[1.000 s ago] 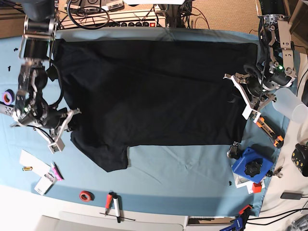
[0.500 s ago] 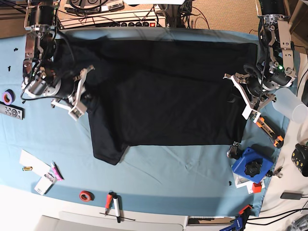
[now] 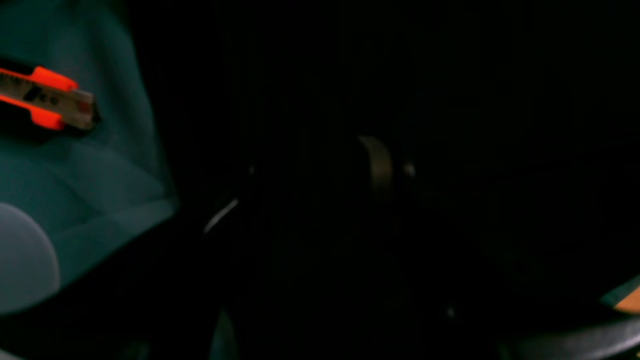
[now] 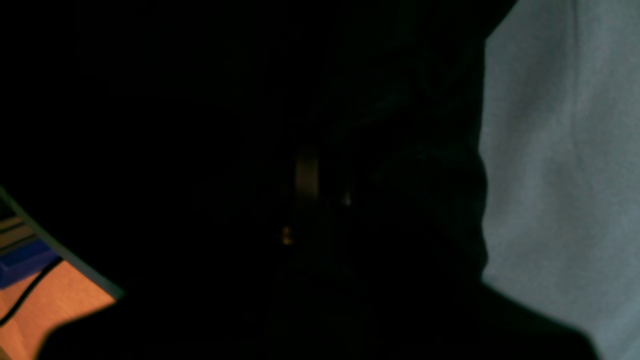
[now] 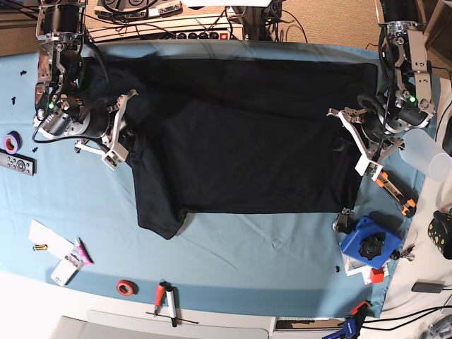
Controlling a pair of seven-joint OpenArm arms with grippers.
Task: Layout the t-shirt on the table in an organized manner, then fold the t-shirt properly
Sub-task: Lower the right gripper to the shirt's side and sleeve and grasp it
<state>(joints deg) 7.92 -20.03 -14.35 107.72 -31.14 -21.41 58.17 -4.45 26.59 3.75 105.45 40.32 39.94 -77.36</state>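
Observation:
The black t-shirt [image 5: 240, 134] lies plain side up across the light blue table [image 5: 233, 254]. Its left part is folded in over the body, and a sleeve corner sticks out at the front left. My right gripper [image 5: 116, 127] is on that folded left edge, shut on the fabric. My left gripper [image 5: 351, 140] is at the shirt's right edge, part open. Both wrist views are almost filled by dark shirt [image 3: 400, 100] [image 4: 200, 100], with table cloth at one side [image 3: 100, 190] [image 4: 560, 150]. The fingers are hidden there.
An orange utility knife [image 5: 395, 191] [image 3: 45, 100], a blue box [image 5: 367, 244] and a translucent cup [image 5: 431, 155] lie at the right. A remote [image 5: 15, 164], a purple tape roll [image 5: 10, 143], white cards [image 5: 49, 240], a red tape ring [image 5: 126, 287] and markers [image 5: 167, 300] lie left and front.
My right gripper has moved toward the back and inward, dragging the shirt's left part and sleeve over the body. In the last half second it barely shifted. The left arm has not moved.

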